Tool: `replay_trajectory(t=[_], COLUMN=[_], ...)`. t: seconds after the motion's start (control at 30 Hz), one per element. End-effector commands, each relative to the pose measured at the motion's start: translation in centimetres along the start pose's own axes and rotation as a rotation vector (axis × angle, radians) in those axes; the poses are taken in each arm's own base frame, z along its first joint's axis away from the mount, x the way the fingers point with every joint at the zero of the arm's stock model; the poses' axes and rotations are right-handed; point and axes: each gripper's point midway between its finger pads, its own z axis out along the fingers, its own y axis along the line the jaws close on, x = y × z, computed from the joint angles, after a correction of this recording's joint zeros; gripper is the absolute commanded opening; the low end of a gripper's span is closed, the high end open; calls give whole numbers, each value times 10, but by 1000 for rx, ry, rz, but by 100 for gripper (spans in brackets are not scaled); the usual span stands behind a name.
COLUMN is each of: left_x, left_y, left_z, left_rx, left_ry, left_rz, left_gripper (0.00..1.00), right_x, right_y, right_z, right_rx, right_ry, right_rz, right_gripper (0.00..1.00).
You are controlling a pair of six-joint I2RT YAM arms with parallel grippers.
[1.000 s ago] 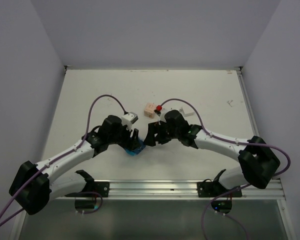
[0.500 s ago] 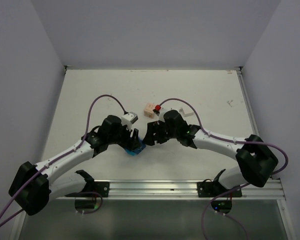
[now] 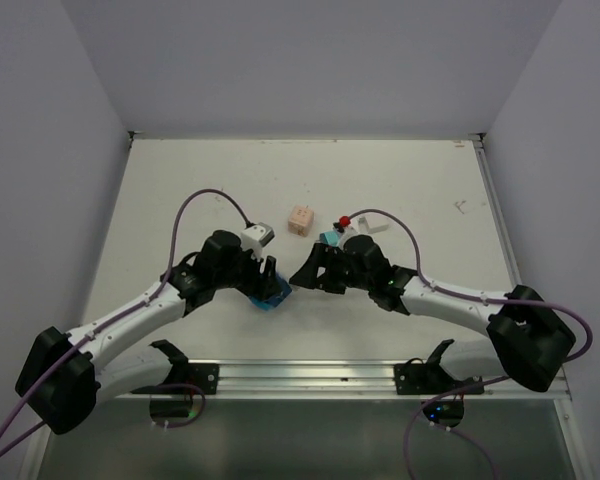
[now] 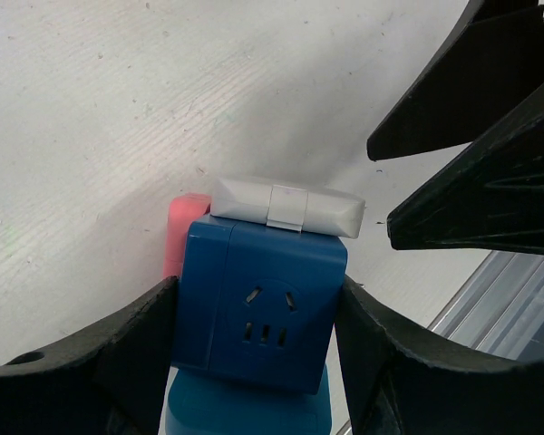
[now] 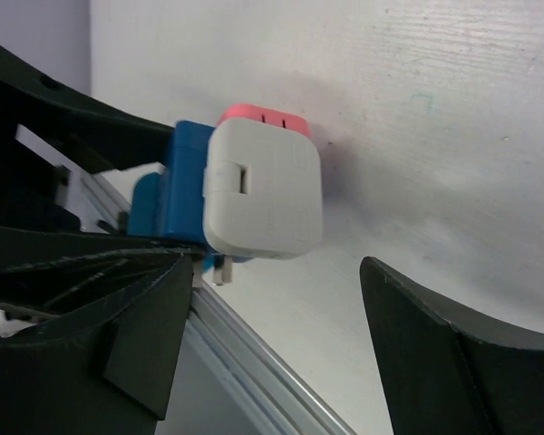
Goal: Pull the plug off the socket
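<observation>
1. Left gripper point(image 4: 258, 294): closed on the blue socket cube point(image 4: 254, 317). One black finger is pressed to each side face, and the cube sits deep between them. Its outlet face is turned back toward the wrist.
2. Plug point(image 4: 286, 207): white, flat and round-cornered. It lies against the cube face farthest from the left gripper's palm, just beyond that gripper's fingertips. Whether its pins are fully seated cannot be told.
3. Right gripper point(image 5: 276, 272): jaws spread, holding nothing. The plug lies just ahead of its fingertips, facing the gap between them, and neither finger touches it. In the left wrist view the two black tips point at one end of the plug from close by.
4. Pink piece point(image 5: 263, 118): it touches the cube at the plug's edge farthest from the right gripper. On the left gripper's side it shows just past one fingertip.
5. A small grey tab shows at the plug's corner nearest one finger of the right gripper.
6. Table point(image 3: 180, 190): white. The two grippers meet tip to tip above it, with the cube and plug between them.
7. Pale cube point(image 3: 300, 218): it rests on the table, apart from both grippers and off to one side of where their tips meet.
8. Rail point(image 3: 310, 375): metal, lying behind both wrists at the near edge.
</observation>
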Motion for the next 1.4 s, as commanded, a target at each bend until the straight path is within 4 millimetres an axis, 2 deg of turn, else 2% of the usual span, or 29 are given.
replay_trajectory(t=[0.0,0.07,0.13,0.27,0.33,0.37,0.77,1.0,1.37], left_x=[-32,-38,-42,-56,-57,-68,-80,-72,-53], left_y=[-13,-14,-14,-17,-17,-19,-27,-26,-28], left_z=[-4,-5,-7,-12,-13,-15,-23,-21,-21], left_rx=[42,41,39,45,42,51,92,93,110], left_ry=[-132,-162,-181,-255,-266,-308,-393,-372,-304], left_rz=[1,-8,-24,-41,-48,-45,-70,-63,-39], left_gripper=[0,0,0,0,0,0,0,0,0], right_x=[-27,-33,-36,-40,-44,-44,-51,-56,-59], right_y=[36,45,46,49,50,50,60,60,45], right_z=[-4,-5,-6,-8,-10,-9,-2,-4,-9], right_rx=[-131,-180,-194,-216,-222,-222,-278,-271,-180], right_ry=[-119,-141,-162,-175,-190,-192,-196,-221,-269], right_rz=[190,262,312,419,437,445,524,499,422], right_gripper=[80,83,88,91,91,91,83,78,72])
